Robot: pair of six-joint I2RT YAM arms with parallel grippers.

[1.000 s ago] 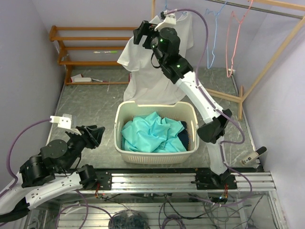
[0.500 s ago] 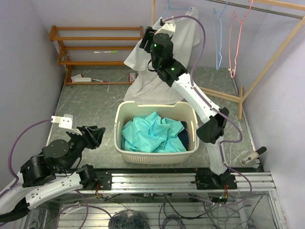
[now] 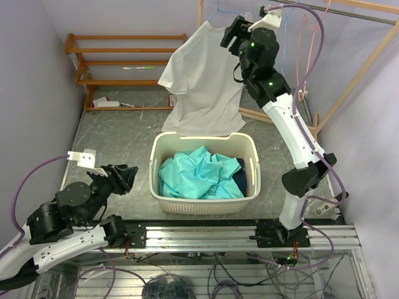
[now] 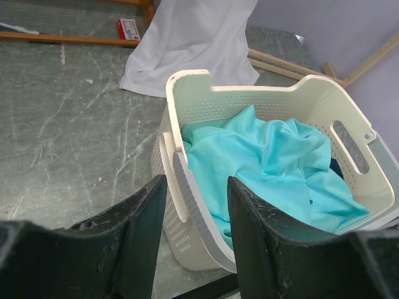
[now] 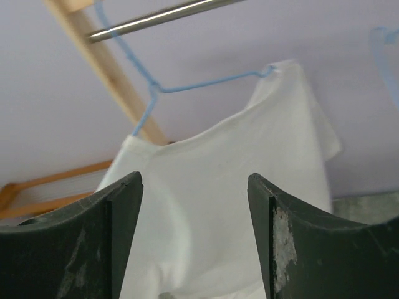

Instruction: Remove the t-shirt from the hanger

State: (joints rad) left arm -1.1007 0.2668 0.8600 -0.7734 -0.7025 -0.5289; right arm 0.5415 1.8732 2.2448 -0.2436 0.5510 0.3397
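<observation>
The white t-shirt [image 3: 204, 78] hangs on a blue wire hanger [image 3: 216, 10] from the metal rod, its hem just behind the basket. In the right wrist view the shirt [image 5: 218, 205] fills the lower middle, with the blue hanger [image 5: 187, 87] through its neck and hooked on the rod [image 5: 162, 15]. My right gripper [image 3: 232, 34] is open and empty, raised at the shirt's right shoulder, apart from the cloth [image 5: 194, 237]. My left gripper [image 3: 124, 176] is open and empty, low at the near left, facing the basket [image 4: 196, 249]. The shirt's hem shows behind the basket [image 4: 193, 43].
A cream laundry basket [image 3: 156, 156] holds teal cloth [image 3: 199, 174], and both show in the left wrist view [image 4: 187, 81] [image 4: 268, 162]. Empty blue [image 3: 283, 37] and pink [image 3: 305, 56] hangers hang to the right. A wooden rack [image 3: 124, 62] stands at the back left, with a small red box [image 4: 129, 28] on the floor.
My right gripper has swung up and to the right, from in front of the shirt to its right shoulder. The shirt has swung back and hangs flat. The left arm is still.
</observation>
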